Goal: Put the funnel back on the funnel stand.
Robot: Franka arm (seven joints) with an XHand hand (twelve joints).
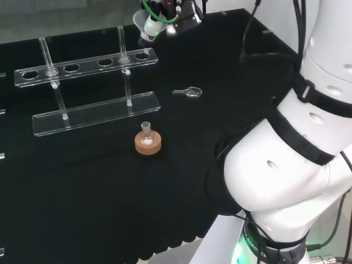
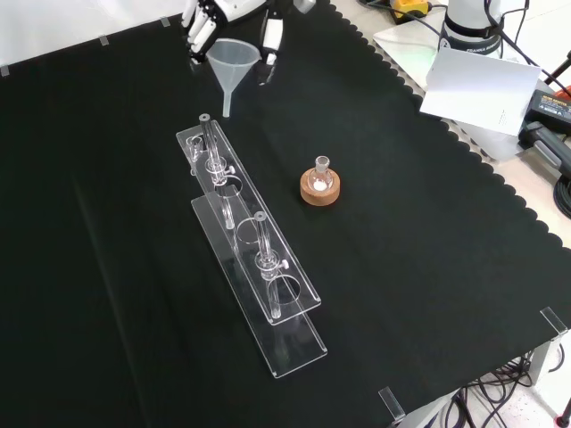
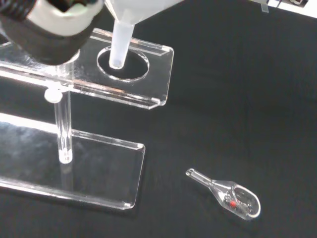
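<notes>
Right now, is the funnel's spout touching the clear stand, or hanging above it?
Not touching. The funnel spout tip hangs off to the side of the stand's end hole, not yet over it. The robot hand holds the funnel from above.

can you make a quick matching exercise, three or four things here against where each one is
Things:
1. funnel
2. small flask
3. glass scoop
4. funnel stand

Places:
a. sits in a cork ring
b. lies flat on the cloth by itself
c. held in the hand, spout off to the side of an end hole
d. stands on the cloth with upright posts

Pairs: 1-c, 2-a, 3-b, 4-d
</notes>
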